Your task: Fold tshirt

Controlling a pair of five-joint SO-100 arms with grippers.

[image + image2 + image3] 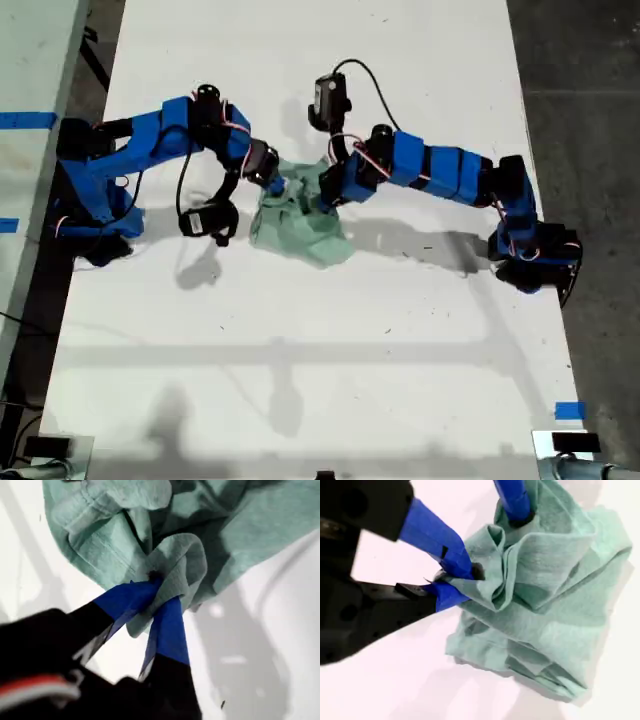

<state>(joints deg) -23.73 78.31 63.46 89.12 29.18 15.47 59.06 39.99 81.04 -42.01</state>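
Right, up close: my first tool (pixel 162 592) is pinched tight on a bunched fold of the tshirt (pixel 250 525). The blue tips meet on the cloth with the fabric wrapped around them. The pale mint cloth billows out beyond the tips in deep creases, and a stitched hem shows along one edge.

Over to my second tool (pixel 462 580), and it is clamped too. Its two blue fingers are closed on a thick ridge of the tshirt (pixel 555 620), gathered fabric squeezed between them. Just beyond that ridge, the blue tip of my first tool (pixel 512 500) pokes into the same crumpled peak, so both are biting close together. The rest of the garment slumps away from them in a rumpled heap on the white desk (pixel 395 690).

Pulling back to the exterior view, the tshirt (pixel 300 228) sits a little above the middle of the desk (pixel 300 380), a small wadded mound, not spread out at all. One blue arm (pixel 160 140) reaches in from the 9 o'clock side of that view and the other arm (pixel 440 170) from 3 o'clock. Their ends converge on the mound's 12 o'clock edge, nearly touching. I can't say from the wrist views which arm is which. Shadows of both arms fall toward 6 o'clock. Far off at 5 o'clock, a strip of blue tape (pixel 570 410) marks the desk's edge.
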